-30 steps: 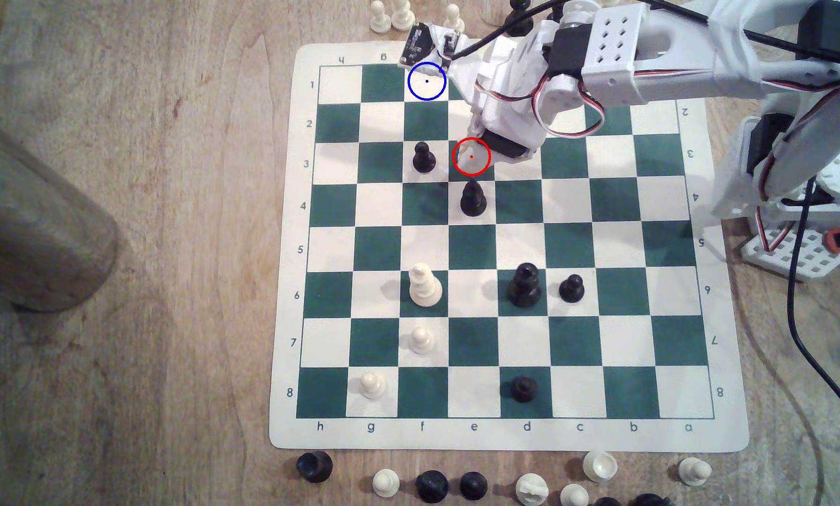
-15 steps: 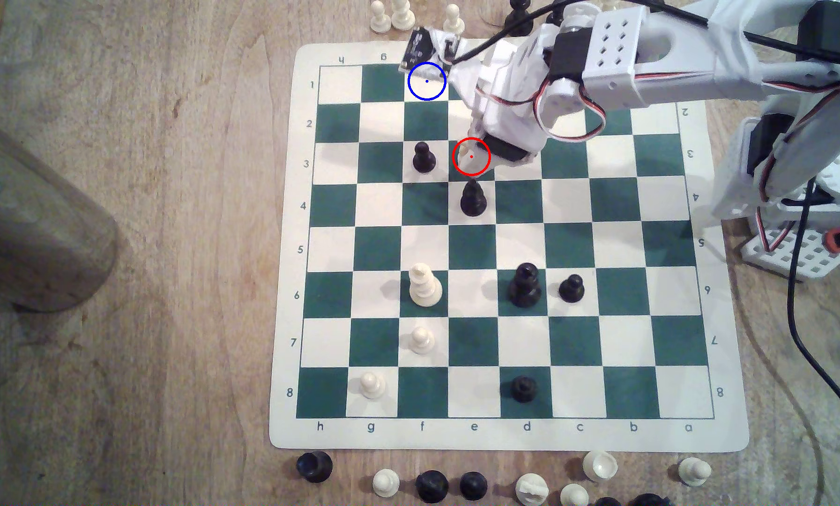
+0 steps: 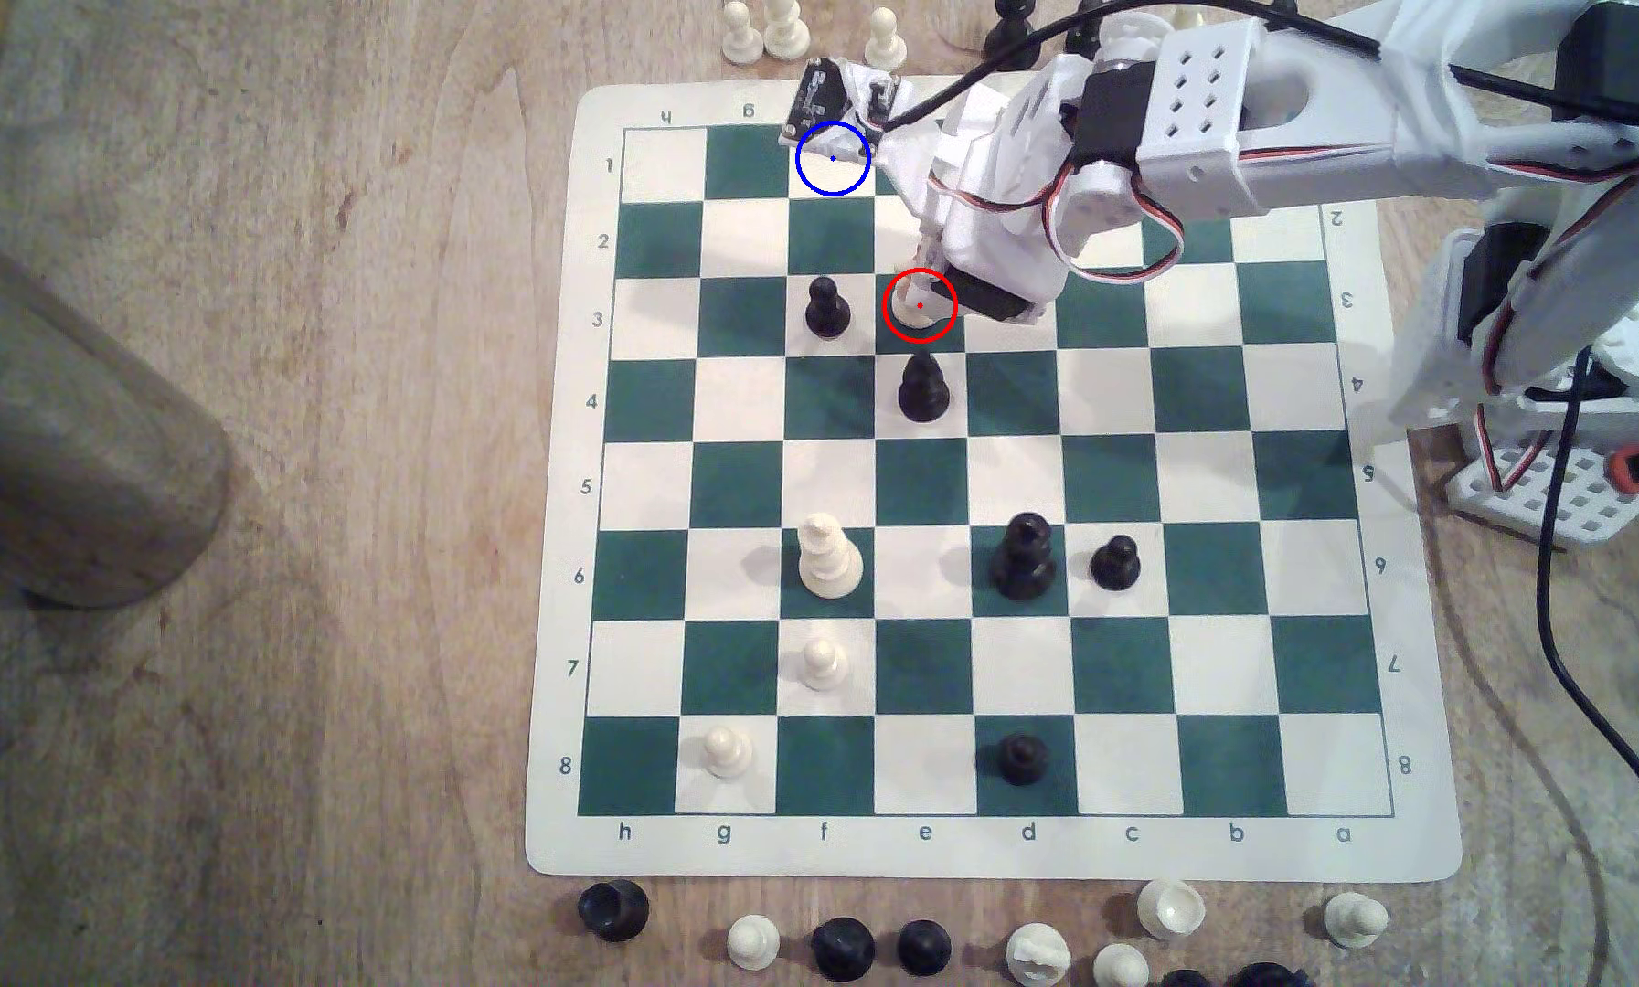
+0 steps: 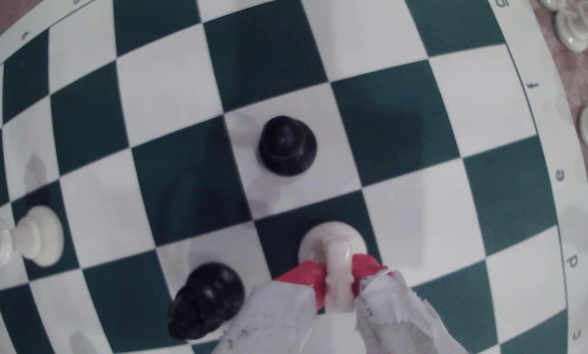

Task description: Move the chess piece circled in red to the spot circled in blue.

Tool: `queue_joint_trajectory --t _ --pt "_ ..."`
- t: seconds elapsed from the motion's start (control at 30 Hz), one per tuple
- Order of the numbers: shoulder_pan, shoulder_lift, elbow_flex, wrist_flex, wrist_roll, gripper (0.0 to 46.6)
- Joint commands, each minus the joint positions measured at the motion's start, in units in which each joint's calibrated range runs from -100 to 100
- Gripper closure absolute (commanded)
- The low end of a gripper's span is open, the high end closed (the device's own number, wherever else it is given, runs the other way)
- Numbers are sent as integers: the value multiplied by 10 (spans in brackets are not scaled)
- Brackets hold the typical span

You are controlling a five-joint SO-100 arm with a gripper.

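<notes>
The cream chess piece stands on a green square inside the red circle, in the board's third row. My gripper comes down on it from the exterior view's right. In the wrist view the red-tipped fingers press on both sides of the chess piece, whose round base rests on the green square; my gripper is shut on it. The spot is a cream square in the first row under a blue circle, bare, up and to the exterior view's left of the piece, with the wrist camera board just beyond it.
A black pawn stands one square to the exterior view's left of the held piece, and a taller black piece one square below. More pieces stand lower on the board. Spare pieces line both table edges. A metal cylinder lies far left.
The wrist has shifted slightly and the fingers have closed in on the piece, whose base now shows more inside the red circle. The piece stays on its square.
</notes>
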Motion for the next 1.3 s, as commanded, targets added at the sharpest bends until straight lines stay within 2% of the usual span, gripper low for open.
queue_joint_trajectory --t 0.0,0.27,0.4,0.57,1.27 --pt "2 -31 -2 -2 -1 463" --pt "11 -87 -59 97 -2 463" --pt "33 -103 -173 204 -1 463" --pt "45 -98 -250 249 2 463" --pt "101 157 -412 151 10 462"
